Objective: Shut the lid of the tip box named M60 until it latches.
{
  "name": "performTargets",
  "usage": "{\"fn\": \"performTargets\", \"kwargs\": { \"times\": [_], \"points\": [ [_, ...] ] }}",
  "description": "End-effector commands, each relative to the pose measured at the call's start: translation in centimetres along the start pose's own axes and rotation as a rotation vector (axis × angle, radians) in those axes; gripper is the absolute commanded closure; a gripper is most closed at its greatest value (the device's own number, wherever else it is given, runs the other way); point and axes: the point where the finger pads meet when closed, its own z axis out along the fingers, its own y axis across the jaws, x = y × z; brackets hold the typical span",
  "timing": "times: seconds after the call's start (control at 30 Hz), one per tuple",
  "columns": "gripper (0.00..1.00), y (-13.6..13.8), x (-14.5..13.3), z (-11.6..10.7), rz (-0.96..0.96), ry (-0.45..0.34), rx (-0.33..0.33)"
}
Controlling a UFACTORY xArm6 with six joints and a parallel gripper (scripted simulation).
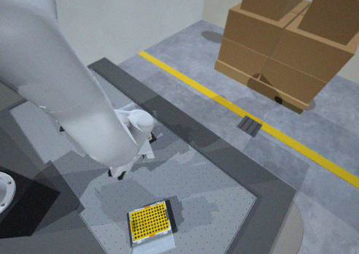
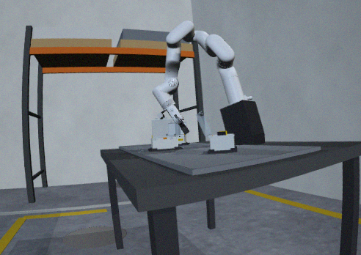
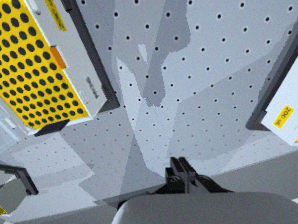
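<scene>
From the top, the arm (image 1: 73, 93) covers the middle boxes; one open yellow-tipped box (image 1: 149, 221) sits near. Exterior: gripper (image 2: 183, 128) low beside the boxes. Wrist: gripper (image 3: 180, 167) pinched narrow, holding nothing, over the tabletop (image 3: 200, 90); which box is M60, I can't tell.

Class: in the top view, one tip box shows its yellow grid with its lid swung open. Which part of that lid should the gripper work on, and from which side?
Probably the lid's free edge, farthest from the hinge, coming from its outer face and pushing over the yellow grid. The panel is thin and hinged, and the gripper is shut and empty, so pushing suits better than pinching.
</scene>
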Motion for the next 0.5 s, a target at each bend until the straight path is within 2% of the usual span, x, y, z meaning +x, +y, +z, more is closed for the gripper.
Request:
{"fn": "performTargets", "kwargs": {
  "times": [0.0, 0.1, 0.17, 0.47],
  "points": [
    [1.00, 0.0, -1.3, -2.5, 0.000, 0.002, 0.000],
    [1.00, 0.0, -2.0, -3.8, 0.000, 0.003, 0.000],
    [1.00, 0.0, -2.0, -3.8, 0.000, 0.003, 0.000],
    [1.00, 0.0, -4.3, -7.7, 0.000, 0.003, 0.000]
  ]
}}
